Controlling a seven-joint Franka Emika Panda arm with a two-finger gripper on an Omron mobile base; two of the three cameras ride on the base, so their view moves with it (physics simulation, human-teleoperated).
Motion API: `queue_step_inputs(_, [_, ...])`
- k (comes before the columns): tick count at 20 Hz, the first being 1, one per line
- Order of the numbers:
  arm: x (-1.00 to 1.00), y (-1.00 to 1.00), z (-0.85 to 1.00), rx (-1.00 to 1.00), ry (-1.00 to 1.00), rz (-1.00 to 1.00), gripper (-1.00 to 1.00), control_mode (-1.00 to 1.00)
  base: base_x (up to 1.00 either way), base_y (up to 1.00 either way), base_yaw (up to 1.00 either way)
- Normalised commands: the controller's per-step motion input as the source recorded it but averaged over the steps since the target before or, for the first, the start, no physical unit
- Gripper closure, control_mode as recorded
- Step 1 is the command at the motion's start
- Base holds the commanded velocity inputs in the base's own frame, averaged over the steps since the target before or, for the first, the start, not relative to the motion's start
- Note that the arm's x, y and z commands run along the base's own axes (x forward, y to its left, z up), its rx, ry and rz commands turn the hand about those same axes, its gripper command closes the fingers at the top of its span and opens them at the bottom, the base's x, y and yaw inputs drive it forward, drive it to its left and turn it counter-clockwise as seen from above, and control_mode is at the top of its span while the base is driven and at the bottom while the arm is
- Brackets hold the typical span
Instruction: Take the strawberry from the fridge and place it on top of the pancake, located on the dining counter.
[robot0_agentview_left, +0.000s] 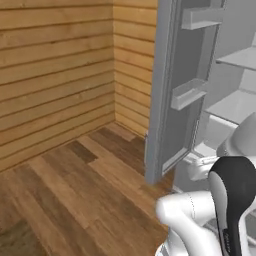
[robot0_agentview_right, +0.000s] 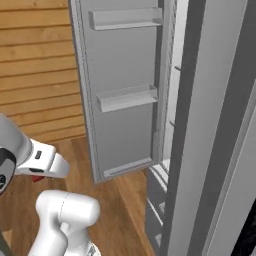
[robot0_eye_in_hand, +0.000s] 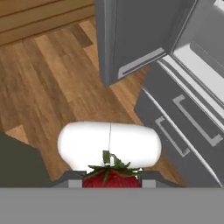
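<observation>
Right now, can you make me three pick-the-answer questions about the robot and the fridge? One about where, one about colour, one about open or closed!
1. Where is the strawberry?
A. On a fridge shelf
B. Between the tips of the gripper
C. On the floor

2. What colour is the fridge?
A. Light grey
B. Green
C. Red

3. How is the fridge's left door?
A. Shut
B. Taken off
C. Swung open

Answers: 1 B, the hand view shows the berry sitting between the finger tips. 2 A, door and drawers are pale grey. 3 C, its inner door bins face outward over the wooden floor.
</observation>
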Motion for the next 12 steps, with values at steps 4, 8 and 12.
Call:
queue_step_inputs(4, [0.0, 0.0, 0.0, 0.0, 0.0, 0.0, 1.0, 1.0, -0.9, 0.24, 0.51])
queue_step_inputs(8, [0.0, 0.0, 0.0, 0.0, 0.0, 0.0, 1.0, 1.0, -0.49, 0.27, 0.45])
queue_step_inputs(12, [0.0, 0.0, 0.0, 0.0, 0.0, 0.0, 1.0, 1.0, 0.0, 0.27, 0.48])
